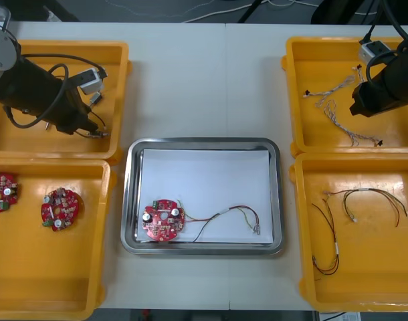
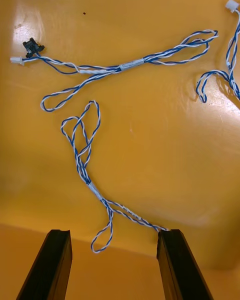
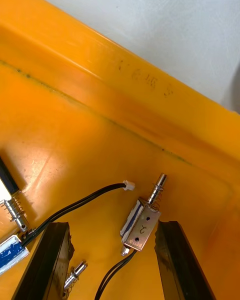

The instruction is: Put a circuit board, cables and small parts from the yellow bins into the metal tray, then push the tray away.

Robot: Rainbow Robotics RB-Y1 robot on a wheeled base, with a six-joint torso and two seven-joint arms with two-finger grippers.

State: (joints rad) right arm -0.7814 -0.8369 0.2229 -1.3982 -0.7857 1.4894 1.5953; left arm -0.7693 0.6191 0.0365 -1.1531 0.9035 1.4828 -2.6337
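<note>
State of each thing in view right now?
Left gripper: open, small metal part lying between its fingers, in far left bin.
Right gripper: open, over a blue and white cable, in far right bin.
Metal tray: holds one circuit board and one cable.

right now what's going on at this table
Both arms are reaching into the far bins. The left claw is open in the far left bin, poised at a small metal part that lies between its fingers. The right claw is open above a blue and white cable in the far right bin. The tray already holds a circuit board and a red and yellow cable.
</note>
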